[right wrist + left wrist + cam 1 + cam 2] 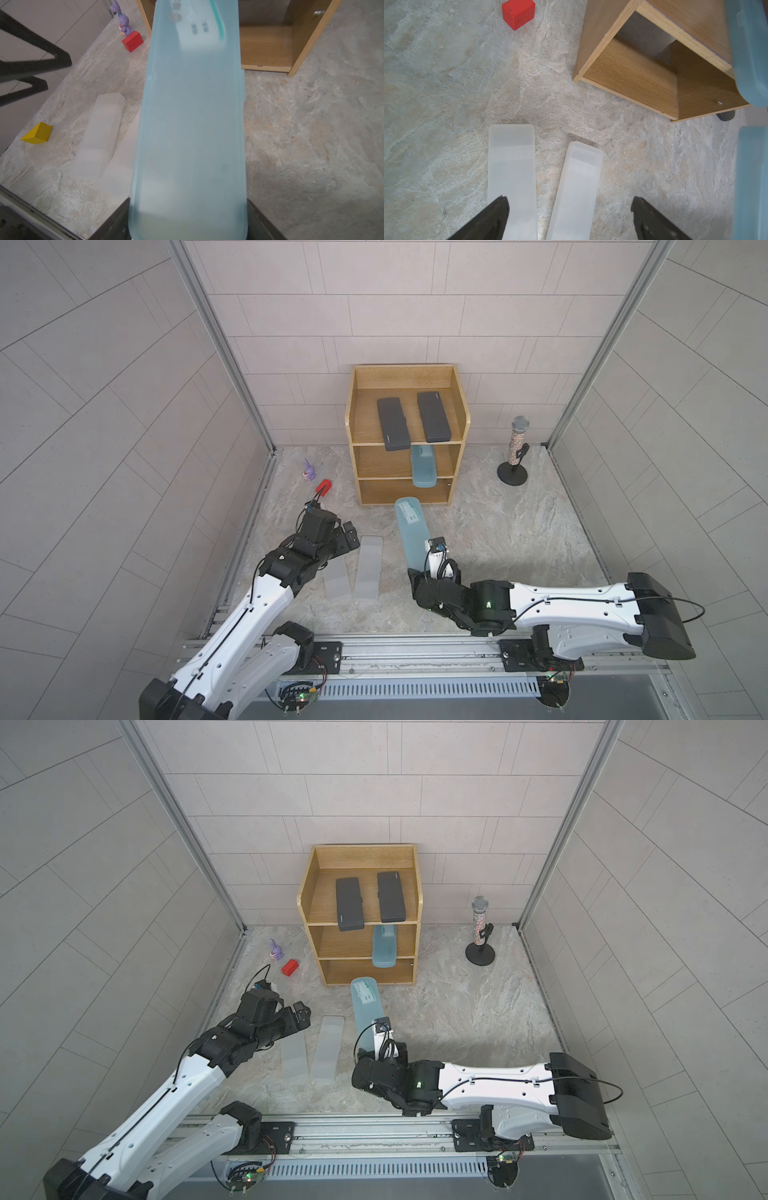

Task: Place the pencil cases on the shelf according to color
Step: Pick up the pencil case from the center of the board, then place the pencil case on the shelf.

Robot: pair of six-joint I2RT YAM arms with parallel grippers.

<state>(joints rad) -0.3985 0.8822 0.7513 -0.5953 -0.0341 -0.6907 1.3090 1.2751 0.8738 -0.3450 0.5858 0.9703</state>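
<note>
The right tool (188, 220) was clamped on the near end of a teal pencil case (409, 531), one finger on each long side. The case's rounded far end pointed at the front of the wooden shelf (382, 462), just before its lowest level. On the shelf's top level two black pencil cases (392, 424) (433, 416) lay side by side, the left one overhanging the front edge. A second teal pencil case (423, 470) lay on the middle level, sticking out forward. Two frosted pencil cases (511, 166) (577, 187) lay near each other on the worktop (519, 539), left of the held case. The left tool (570, 202) hung over their far ends with its jaws wide apart, gripping nothing. A red block (324, 486) and a purple rabbit figure (308, 470) stood at the far left, and a microphone (517, 448) on a stand at the far right.
</note>
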